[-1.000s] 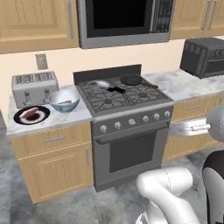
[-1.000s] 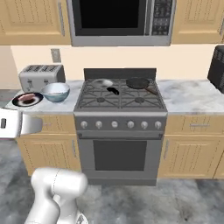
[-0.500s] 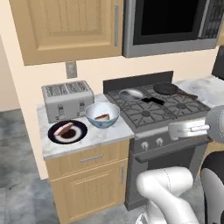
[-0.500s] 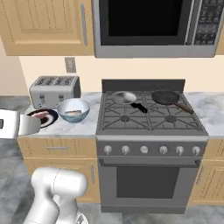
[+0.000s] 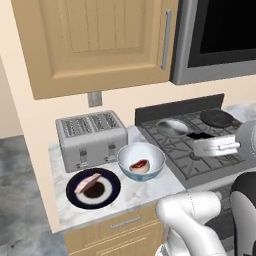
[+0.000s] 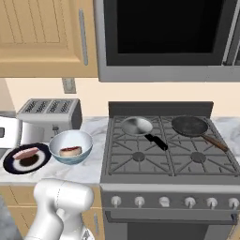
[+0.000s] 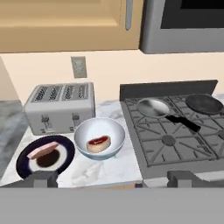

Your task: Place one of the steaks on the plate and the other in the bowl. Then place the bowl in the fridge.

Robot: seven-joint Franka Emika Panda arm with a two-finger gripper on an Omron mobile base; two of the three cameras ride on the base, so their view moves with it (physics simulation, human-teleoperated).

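Gripper point(image 7: 111, 178) open, holding nothing – fingertips point(image 7: 43, 178) spread wide, well back from the counter point(image 7: 109, 168). Red steak point(image 7: 99, 143) sits in the bowl point(image 7: 99, 136); pink steak point(image 7: 43, 150) lies on the plate point(image 7: 45, 156). Bowl and plate side by side in front of the toaster point(image 7: 61, 107), left of the stove point(image 7: 170, 135).

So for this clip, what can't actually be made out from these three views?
- Plate: in the right base view its left rim sits behind a white robot part.
- Dark pan: in the left base view the arm covers its handle.
- Toaster controls: too small to read.
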